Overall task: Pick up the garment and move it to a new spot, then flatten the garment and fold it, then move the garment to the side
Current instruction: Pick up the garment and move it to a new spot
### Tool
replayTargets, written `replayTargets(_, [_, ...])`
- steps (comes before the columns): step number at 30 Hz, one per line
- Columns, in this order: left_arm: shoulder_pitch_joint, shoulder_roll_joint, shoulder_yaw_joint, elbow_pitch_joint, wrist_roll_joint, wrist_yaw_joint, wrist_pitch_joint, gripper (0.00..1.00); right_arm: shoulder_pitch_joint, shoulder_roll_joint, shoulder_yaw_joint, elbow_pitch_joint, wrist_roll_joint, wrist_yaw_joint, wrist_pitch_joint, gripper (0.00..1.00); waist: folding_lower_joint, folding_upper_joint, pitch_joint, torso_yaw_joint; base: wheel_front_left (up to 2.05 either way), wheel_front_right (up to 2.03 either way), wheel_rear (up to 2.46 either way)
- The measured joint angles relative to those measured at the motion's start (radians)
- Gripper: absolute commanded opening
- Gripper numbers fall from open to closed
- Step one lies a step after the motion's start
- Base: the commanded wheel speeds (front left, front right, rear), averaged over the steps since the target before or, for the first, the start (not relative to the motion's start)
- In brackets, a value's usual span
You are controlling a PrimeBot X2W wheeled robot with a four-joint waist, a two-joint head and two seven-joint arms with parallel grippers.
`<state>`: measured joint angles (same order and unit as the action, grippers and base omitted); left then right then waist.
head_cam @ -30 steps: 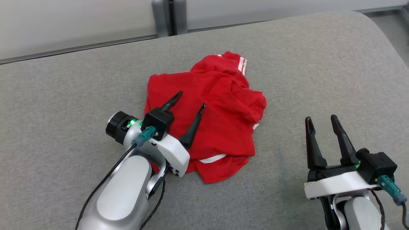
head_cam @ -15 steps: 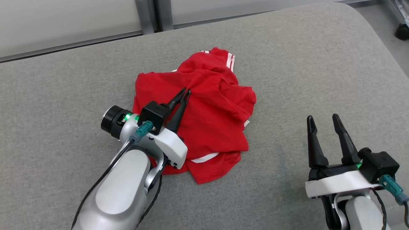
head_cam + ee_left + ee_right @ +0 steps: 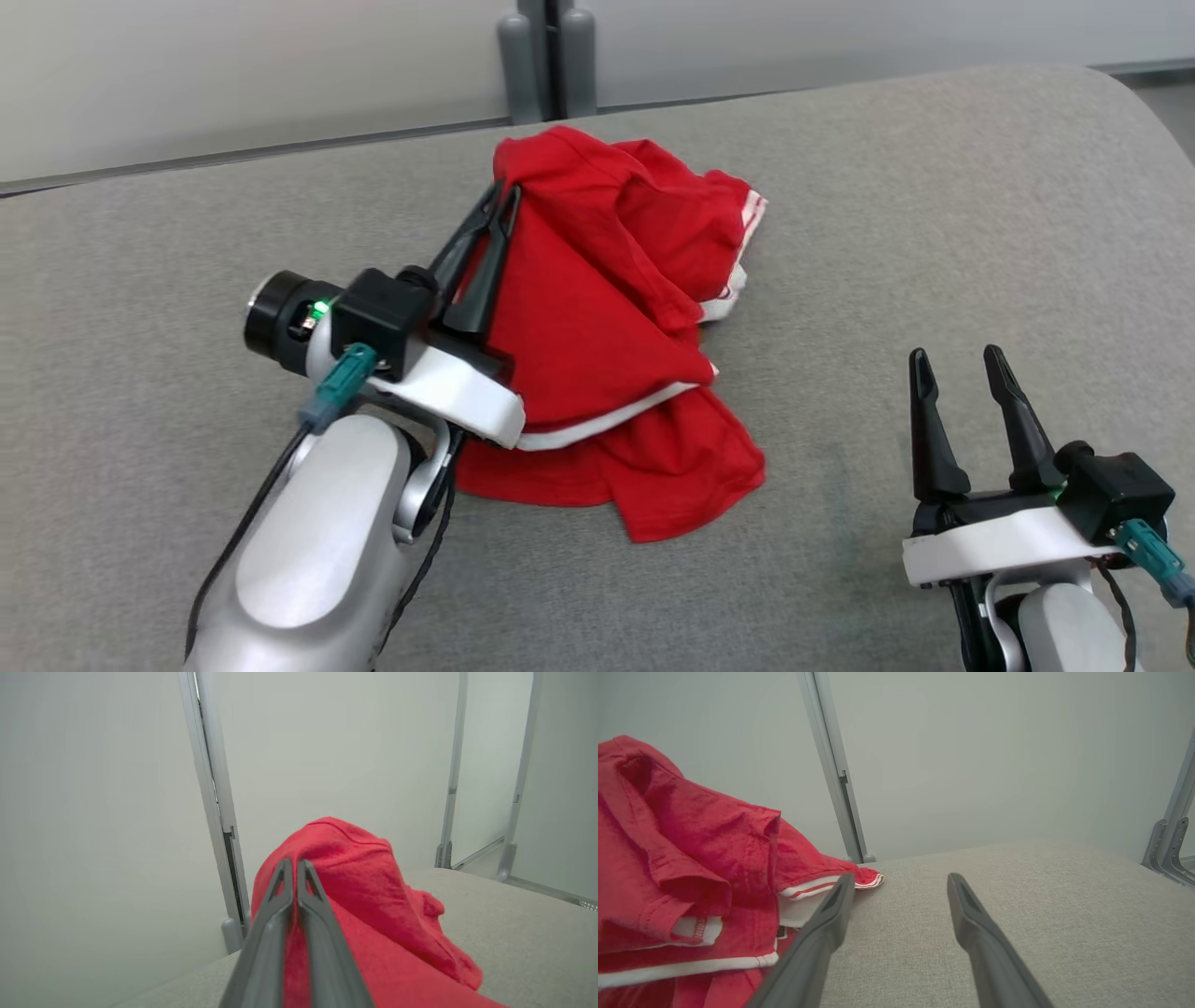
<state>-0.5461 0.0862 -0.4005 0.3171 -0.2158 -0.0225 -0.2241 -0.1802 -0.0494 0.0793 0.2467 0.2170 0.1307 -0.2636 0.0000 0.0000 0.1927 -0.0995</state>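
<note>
We see L gripper w/ fingers pressed together, pinching fold at top of crumpled red short-sleeve cloth garment w/ white-striped trim. Pinched part stands in peak above wide grey fabric-covered surface. Rest drapes down; lower hem lies on surface, approx mid-surface, peak toward its far edge. R gripper spread, fingers well apart, over surface's near right part, clear of garment. R fingertips don't touch surface.
</note>
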Motion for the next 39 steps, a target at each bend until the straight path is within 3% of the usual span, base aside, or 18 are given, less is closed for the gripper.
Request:
replayTargets(5, [0.019,0.033,0.058,-0.102,-0.024,0.035,-0.005,0.0,0.011,0.0,0.002,0.006,-0.002,0.0,0.0,1.0,0.0,0.0,-0.027,0.054,0.0,0.0,0.0])
replayTargets(10, [0.042,0.112,0.144,-0.146,-0.043,0.072,0.03,0.0,0.015,0.0,0.003,0.009,-0.008,0.0,0.0,1.0,0.0,0.0,-0.052,0.109,0.0,0.0,0.0])
replayTargets(23, [0.149,0.279,0.32,-0.119,-0.123,0.103,0.072,0.0,0.017,0.0,0.005,0.013,-0.023,0.0,0.0,1.0,0.0,0.0,-0.06,0.208,0.0,0.0,0.0])
replayTargets(28, [0.161,0.307,0.356,-0.033,-0.145,0.102,0.052,0.0,0.011,0.0,0.01,0.013,-0.035,0.0,0.0,1.0,0.0001,0.0,-0.032,0.218,0.0,0.0,0.0])
replayTargets(39, [0.132,0.318,0.371,0.31,-0.181,0.069,0.026,0.0,-0.012,0.0,0.011,0.01,-0.052,0.0,0.0,1.0,0.0,0.0,0.034,0.198,0.0,0.0,0.0])
